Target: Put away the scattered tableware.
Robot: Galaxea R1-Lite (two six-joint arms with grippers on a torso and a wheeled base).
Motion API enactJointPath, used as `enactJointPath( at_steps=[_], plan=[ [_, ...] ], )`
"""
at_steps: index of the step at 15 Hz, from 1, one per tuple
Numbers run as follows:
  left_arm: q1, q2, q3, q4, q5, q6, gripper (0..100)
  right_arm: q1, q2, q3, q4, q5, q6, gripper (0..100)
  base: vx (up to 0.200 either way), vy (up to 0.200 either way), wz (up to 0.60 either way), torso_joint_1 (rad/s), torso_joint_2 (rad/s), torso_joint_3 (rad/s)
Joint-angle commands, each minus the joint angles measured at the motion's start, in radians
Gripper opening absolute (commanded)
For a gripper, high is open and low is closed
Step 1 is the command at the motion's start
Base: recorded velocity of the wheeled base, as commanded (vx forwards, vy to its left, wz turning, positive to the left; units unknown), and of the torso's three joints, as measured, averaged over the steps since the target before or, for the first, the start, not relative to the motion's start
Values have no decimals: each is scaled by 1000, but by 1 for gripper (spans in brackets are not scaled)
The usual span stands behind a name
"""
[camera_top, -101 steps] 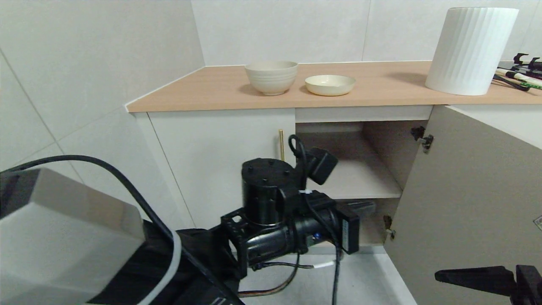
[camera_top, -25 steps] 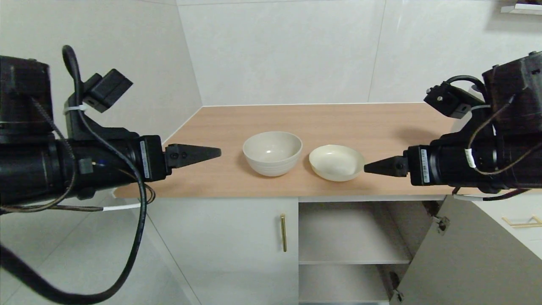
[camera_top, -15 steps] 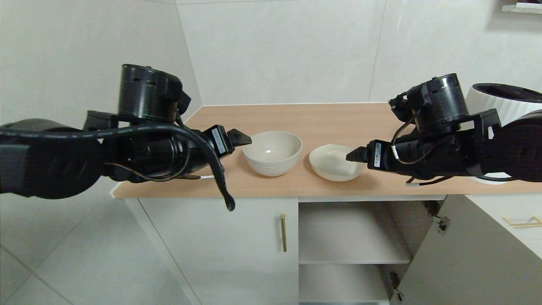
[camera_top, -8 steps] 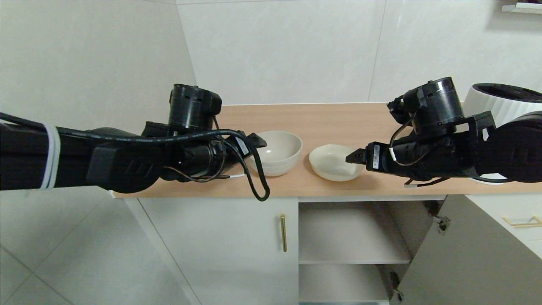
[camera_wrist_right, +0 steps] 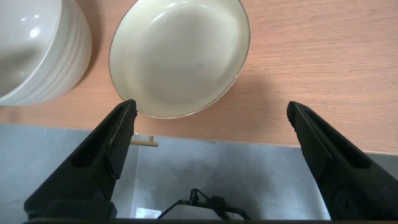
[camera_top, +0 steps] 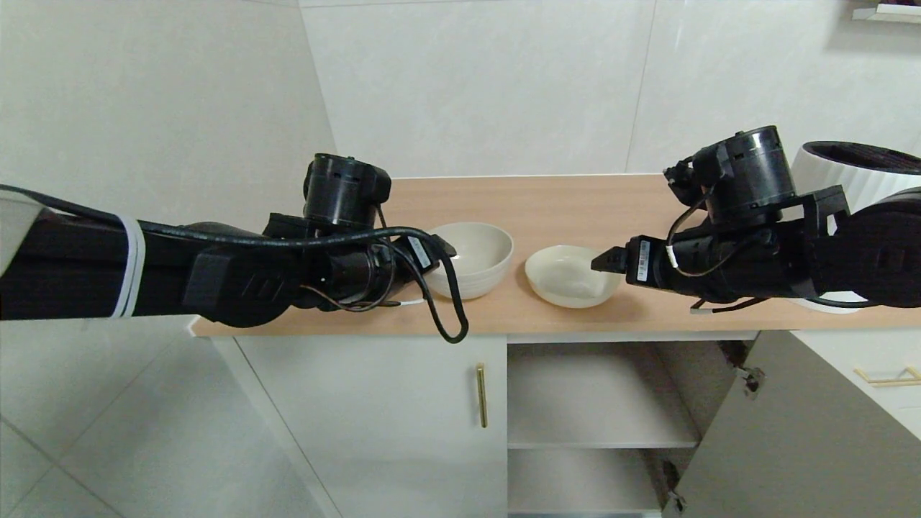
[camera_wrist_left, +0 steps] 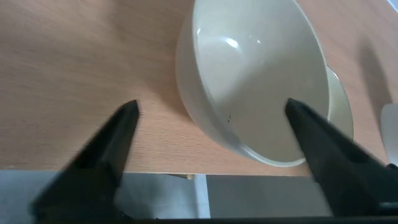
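A deep cream bowl [camera_top: 471, 259] and a shallow cream dish [camera_top: 568, 277] sit side by side near the front of the wooden counter [camera_top: 561, 208]. My left gripper [camera_top: 440, 250] is at the bowl's left rim. In the left wrist view the gripper [camera_wrist_left: 211, 109] is open, with the bowl [camera_wrist_left: 255, 81] wide between its fingers [camera_wrist_left: 115, 140]. My right gripper [camera_top: 603, 260] is at the dish's right edge. In the right wrist view that gripper [camera_wrist_right: 208, 109] is open too, the dish [camera_wrist_right: 180, 56] just beyond its fingertips [camera_wrist_right: 121, 124] and the bowl [camera_wrist_right: 37, 50] beside it.
A tall white ribbed container [camera_top: 856, 165] stands on the counter behind my right arm. Below the counter, the right cabinet door [camera_top: 784, 432] hangs open on bare shelves [camera_top: 597, 403]. The left door with a brass handle [camera_top: 480, 396] is shut. Walls meet at the counter's far left corner.
The head camera has risen from cabinet level to above the counter. Over the last second my left gripper stayed at the bowl; the right gripper stayed at the dish.
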Motion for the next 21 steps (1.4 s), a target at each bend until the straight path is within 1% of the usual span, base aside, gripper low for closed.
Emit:
enactJointPath(
  at_steps=[1, 10, 13, 14, 17, 19, 21],
  plan=[
    [0, 1, 0, 1, -1, 0, 0, 1, -5, 1, 1, 0, -1, 100, 0, 0, 0, 0, 0, 0],
    [8, -29, 5, 3, -2, 0, 0, 1, 3, -5, 0, -3, -1, 100, 0, 0, 0, 0, 0, 0],
    [9, -57, 9, 6, -4, 2, 0, 4, 44, -8, -11, -98, -3, 100, 0, 0, 0, 0, 0, 0],
    [9, -65, 18, 6, -5, 3, 0, 7, 70, -8, -45, -143, -5, 100, 0, 0, 0, 0, 0, 0],
    [9, -72, 20, 6, -7, 3, 0, 10, 153, -8, -117, -233, -15, 100, 0, 0, 0, 0, 0, 0],
    [9, -72, 21, 6, -7, 5, 0, 8, 185, -18, -157, -241, -15, 100, 0, 0, 0, 0, 0, 0],
    [9, -72, 21, 6, -7, 5, 0, 8, 194, -16, -166, -241, -15, 100, 0, 0, 0, 0, 0, 0]
  ],
)
